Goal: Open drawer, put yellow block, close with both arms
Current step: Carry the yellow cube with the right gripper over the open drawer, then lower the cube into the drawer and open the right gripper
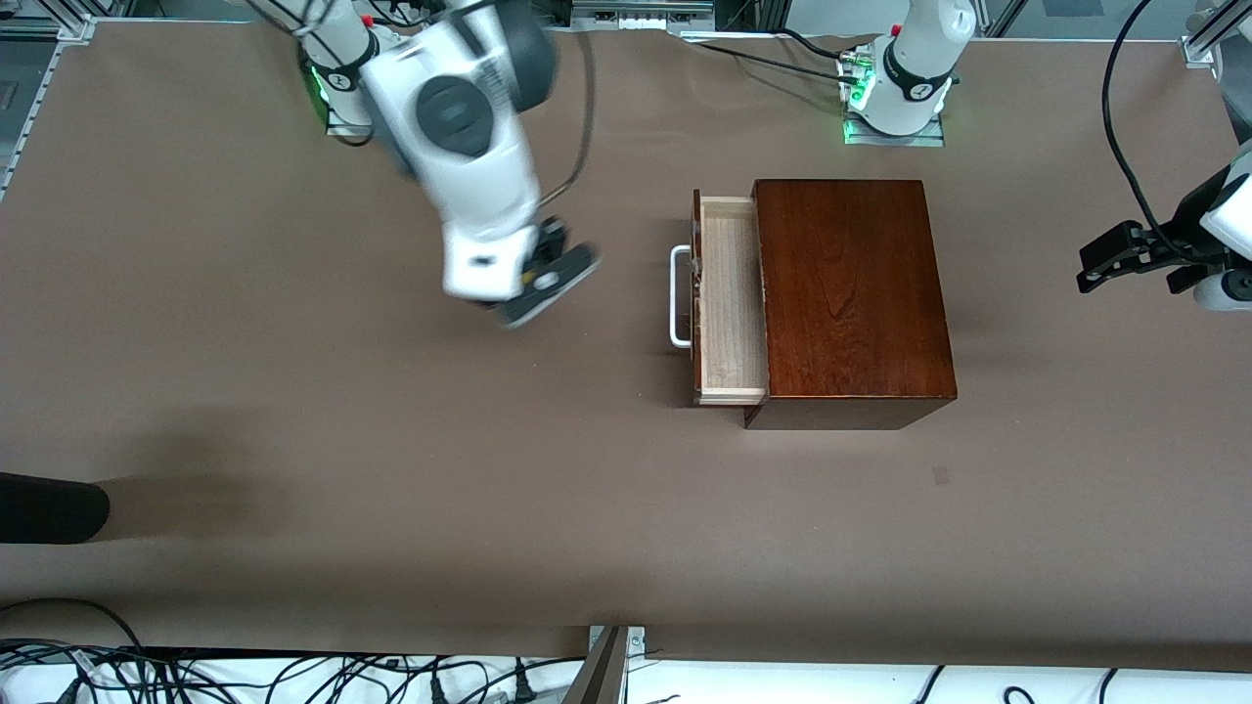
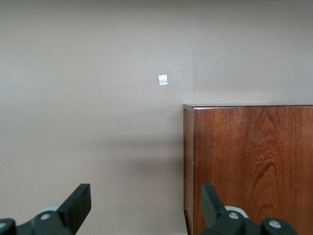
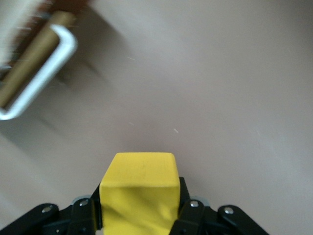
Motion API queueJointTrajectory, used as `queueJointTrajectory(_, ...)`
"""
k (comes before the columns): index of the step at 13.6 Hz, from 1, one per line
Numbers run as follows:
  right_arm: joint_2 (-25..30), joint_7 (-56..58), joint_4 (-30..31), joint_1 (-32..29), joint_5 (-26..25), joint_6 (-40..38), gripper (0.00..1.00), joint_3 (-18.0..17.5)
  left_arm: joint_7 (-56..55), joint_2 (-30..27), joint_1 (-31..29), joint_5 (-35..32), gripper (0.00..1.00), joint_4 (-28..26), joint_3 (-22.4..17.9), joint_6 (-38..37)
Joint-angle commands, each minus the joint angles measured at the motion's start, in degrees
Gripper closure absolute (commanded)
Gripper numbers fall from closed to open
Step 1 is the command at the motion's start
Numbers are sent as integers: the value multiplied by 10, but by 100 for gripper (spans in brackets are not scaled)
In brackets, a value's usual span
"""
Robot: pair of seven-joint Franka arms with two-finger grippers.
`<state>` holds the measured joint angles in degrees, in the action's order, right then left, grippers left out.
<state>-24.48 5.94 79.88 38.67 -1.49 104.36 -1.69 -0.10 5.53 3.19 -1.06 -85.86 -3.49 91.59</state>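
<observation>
The drawer (image 1: 729, 303) stands pulled out of the mahogany box (image 1: 851, 293), its pale tray empty and its white handle (image 1: 678, 296) facing the right arm's end of the table. My right gripper (image 1: 548, 279) is over bare table beside the handle and is shut on the yellow block (image 3: 139, 191). The block is hidden in the front view. The handle also shows in the right wrist view (image 3: 41, 81). My left gripper (image 1: 1110, 262) waits open and empty at the left arm's end of the table. In the left wrist view it (image 2: 144, 203) looks at the box (image 2: 252, 166).
A dark rounded object (image 1: 49, 508) juts in at the right arm's end. A small tape mark (image 1: 941, 475) is on the table nearer the front camera than the box; it also shows in the left wrist view (image 2: 163, 79). Cables (image 1: 293, 675) run along the near edge.
</observation>
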Motion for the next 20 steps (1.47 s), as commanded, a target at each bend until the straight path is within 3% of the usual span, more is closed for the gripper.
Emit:
queueJointTrajectory(1,-82,75,-130,64,-10,-12,100,8,13,-10,-4,15,0,-9,2,0)
queueJointTrajectory(4,-148,79,-204,138,-15,20,100,9,12,-10,-3,15,0,-8,3,-1)
queueJointTrajectory(7,-166,115,-205,173,-43,62,100,9,12,-10,1,15,0,-5,4,-2)
queueJointTrajectory(12,-198,190,-206,191,-63,103,100,11,-8,-10,4,14,0,-4,15,-3)
queueJointTrajectory(20,-245,215,-206,198,-84,147,100,13,-9,-10,4,12,0,-4,17,-3)
